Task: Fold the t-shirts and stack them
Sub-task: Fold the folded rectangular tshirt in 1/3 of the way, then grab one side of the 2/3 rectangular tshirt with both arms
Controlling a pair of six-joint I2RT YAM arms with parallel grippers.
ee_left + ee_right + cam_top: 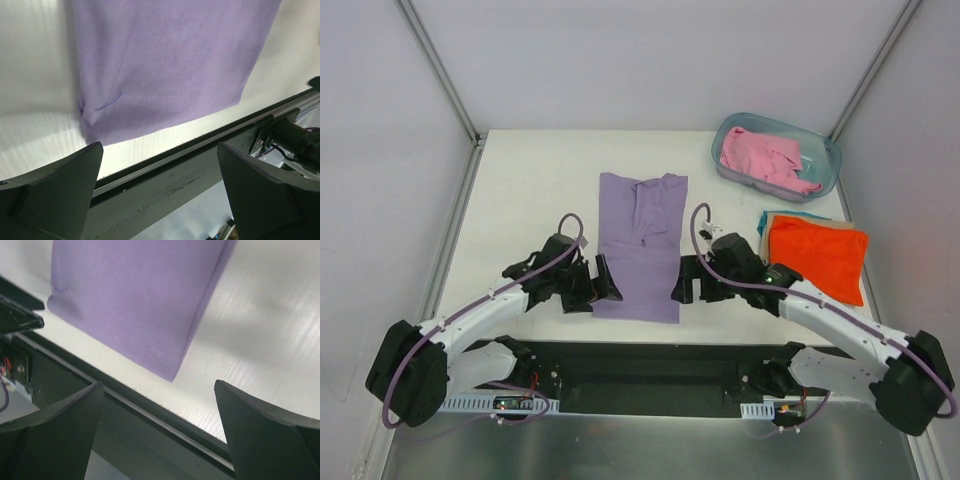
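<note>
Lavender t-shirt [642, 250] lies flat btw. the arms: left gripper [603, 280] just beside its near-left edge, right gripper [684, 282] beside near-right edge, both w/ fingers spread, empty.

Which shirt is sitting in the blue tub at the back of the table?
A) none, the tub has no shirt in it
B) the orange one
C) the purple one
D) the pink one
D: the pink shirt lies bunched inside the tub, while the purple shirt and the orange shirt lie on the table.
</note>
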